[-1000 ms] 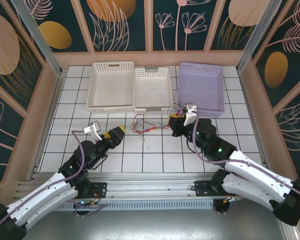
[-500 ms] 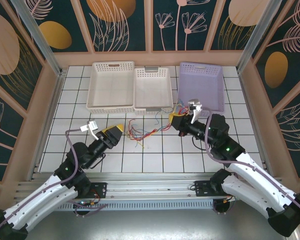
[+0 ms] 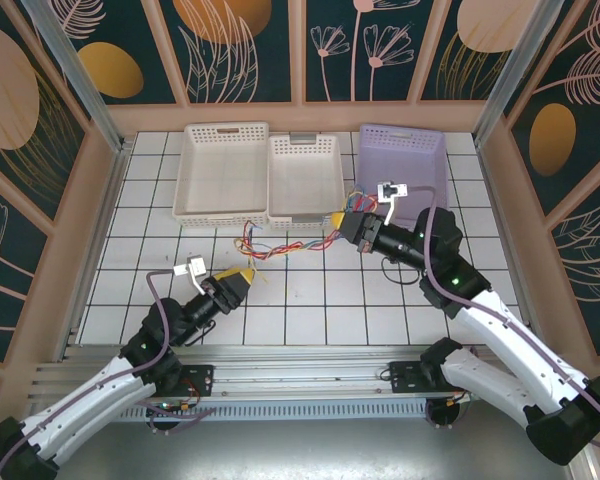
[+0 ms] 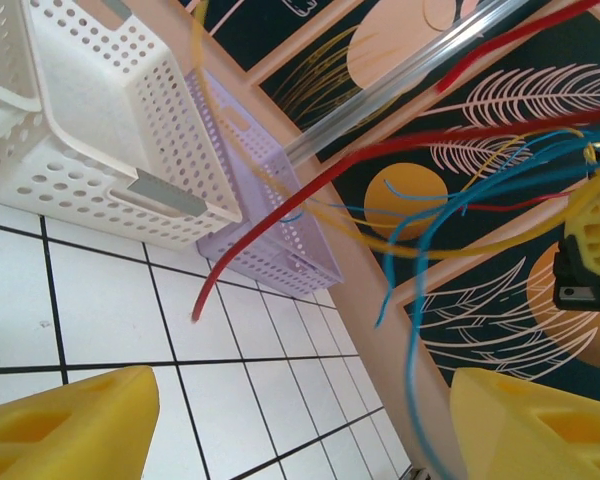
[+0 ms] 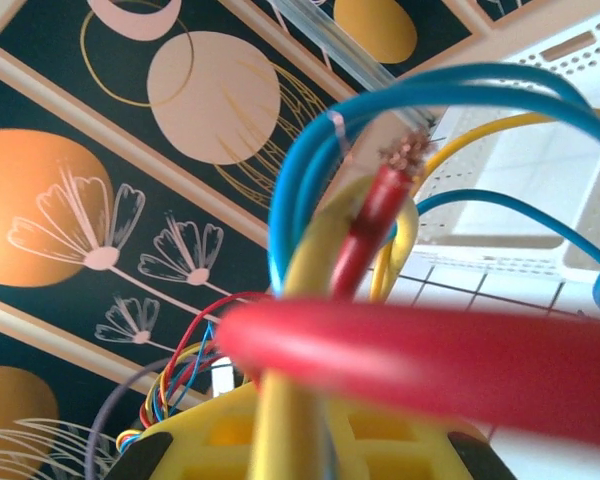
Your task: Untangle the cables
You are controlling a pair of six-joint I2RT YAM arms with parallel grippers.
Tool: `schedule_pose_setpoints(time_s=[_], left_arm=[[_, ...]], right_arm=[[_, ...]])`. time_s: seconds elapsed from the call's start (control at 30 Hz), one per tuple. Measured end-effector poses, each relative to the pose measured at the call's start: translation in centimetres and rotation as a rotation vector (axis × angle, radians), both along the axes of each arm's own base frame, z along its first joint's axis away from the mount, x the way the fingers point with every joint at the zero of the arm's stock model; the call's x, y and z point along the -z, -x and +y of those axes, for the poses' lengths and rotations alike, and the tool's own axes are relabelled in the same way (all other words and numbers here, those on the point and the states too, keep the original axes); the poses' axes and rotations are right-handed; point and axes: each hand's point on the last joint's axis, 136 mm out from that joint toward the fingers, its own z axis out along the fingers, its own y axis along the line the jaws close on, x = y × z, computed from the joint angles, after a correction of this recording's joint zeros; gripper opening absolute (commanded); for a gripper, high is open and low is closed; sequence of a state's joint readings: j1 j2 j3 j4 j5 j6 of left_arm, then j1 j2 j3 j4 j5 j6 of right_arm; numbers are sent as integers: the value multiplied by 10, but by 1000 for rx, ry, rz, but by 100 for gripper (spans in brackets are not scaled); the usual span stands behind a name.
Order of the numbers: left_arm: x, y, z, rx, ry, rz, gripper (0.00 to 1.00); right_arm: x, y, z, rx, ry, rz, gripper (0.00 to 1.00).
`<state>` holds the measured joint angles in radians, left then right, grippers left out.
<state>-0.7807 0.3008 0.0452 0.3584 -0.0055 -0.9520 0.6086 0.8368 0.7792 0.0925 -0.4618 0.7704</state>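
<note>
1. The right gripper is found closed on one end of the cables. In the right wrist view, red, blue and yellow cables are looped across its yellow fingers.
2. The left gripper is found wide open, with nothing held. In the left wrist view, red and blue cables hang loose between its fingers.
3. Since a second ago, the right gripper has been drawn back toward the white basket and the purple basket. The bundle has stayed in a long run over the tiled table.
4. The left gripper has stayed near the bundle's free end, and its jaws have been narrowed slightly.
5. Judgement: the tangle is being held up for a second grip, and no cable is yet separated.
</note>
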Motion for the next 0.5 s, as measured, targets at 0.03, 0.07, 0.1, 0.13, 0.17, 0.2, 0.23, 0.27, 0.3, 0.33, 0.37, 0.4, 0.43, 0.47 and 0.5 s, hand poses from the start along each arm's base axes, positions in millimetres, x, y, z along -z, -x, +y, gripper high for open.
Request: schedule_pose_setpoints(time_s=[0.03,0.07,0.1,0.13,0.17,0.2,0.23,0.27,0.3,0.33,0.37,0.4,0.43,0.47,0.5], left_arm=[[1,0,0,0,-3,-9,78],[1,1,0,0,-7,-16,78],[2,1,1,0,-12,-27,78],[2,1,1,-1,-15,-36,78],[3,1,1,-1,-18,-43,79],[2,1,1,-2,-19,-54,79],[1,2,2,-2,-20,-63,79],[0,2,2,-4,-21,-73,80],[-2,2,2,-6,-20,-87,80],[-5,2,3,-7,-19,-98,81],[-7,2,3,-8,-18,-109,82],[-8,3,4,-9,-20,-118,82],[-9,3,4,-10,-24,-126,83],[-9,3,4,-10,-29,-134,83],[-10,3,4,-11,-32,-141,83]], right_arm=[[-3,0,1,-5,-11,14,0],[-4,1,2,-10,-18,24,0],[-5,1,2,-14,-25,39,0],[-6,1,3,-19,-30,52,0],[-6,1,4,-25,-35,65,0],[-6,2,5,-31,-39,80,0],[-5,2,6,-36,-42,95,0],[-4,2,7,-40,-46,107,0],[-3,3,7,-45,-49,122,0],[-3,3,8,-50,-52,132,0],[-2,4,9,-55,-55,143,0],[-2,5,9,-58,-59,154,0],[-2,5,9,-62,-62,162,0],[-1,6,10,-68,-67,173,0],[-1,7,10,-73,-71,184,0]])
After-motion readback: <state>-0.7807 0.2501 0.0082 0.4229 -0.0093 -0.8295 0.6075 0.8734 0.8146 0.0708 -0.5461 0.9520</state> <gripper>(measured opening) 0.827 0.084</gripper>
